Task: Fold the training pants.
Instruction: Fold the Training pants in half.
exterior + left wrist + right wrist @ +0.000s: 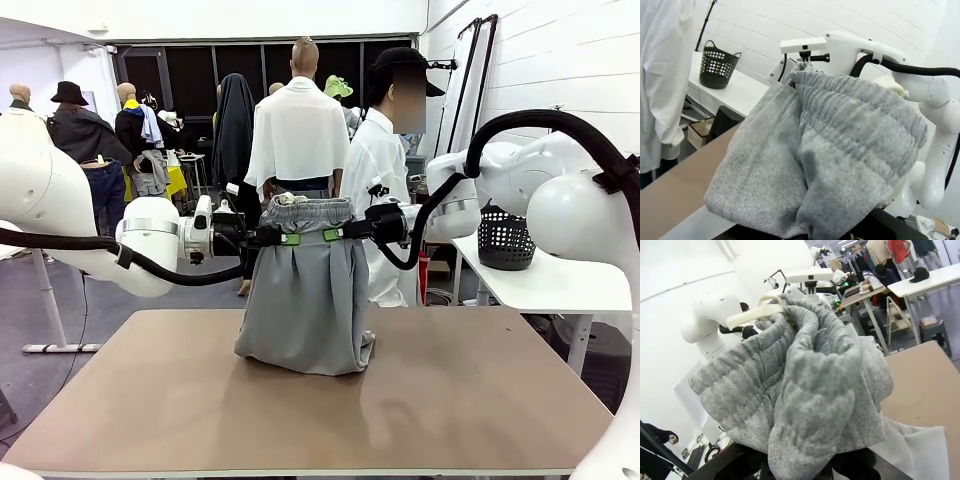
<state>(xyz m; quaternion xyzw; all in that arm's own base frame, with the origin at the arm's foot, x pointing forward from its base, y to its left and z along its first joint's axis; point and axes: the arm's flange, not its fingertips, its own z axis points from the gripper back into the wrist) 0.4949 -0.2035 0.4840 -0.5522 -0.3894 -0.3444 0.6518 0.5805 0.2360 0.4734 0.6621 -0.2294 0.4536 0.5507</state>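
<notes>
Table (480,400): brown top, runs across the front view.

Both arms come in roughly level, well above the table, and meet at the middle. Left arm from picture left, forearm horizontal, black cable looped under it. Right arm from picture right, big elbow at the right edge, black hose arching over it, wrist pointing inward toward the left one.

Training pants (307,295): light grey, hanging between the two grippers by the gathered waistband, held bunched in folds at the top. Legs drop straight down; the lower end rests on the table near its centre and bunches a bit at the right corner. The drawstring sits on top of the waistband.

Person (378,180) in a white shirt stands at the far side, just behind the pants and a little right. Hands not clear.

Left gripper (284,238): green pads at the waistband's left end, pinched on the fabric. In the left wrist view the waistband (860,125) bulges right over the fingers and hides them.

Right gripper (333,235): same at the right end, green pads closed on the waistband. Right wrist view has the fabric (805,385) heaped over the fingers, so the jaws are hidden there.

Black basket (504,240) sits on the white side table (540,285) to the right, well apart from the pants.
</notes>
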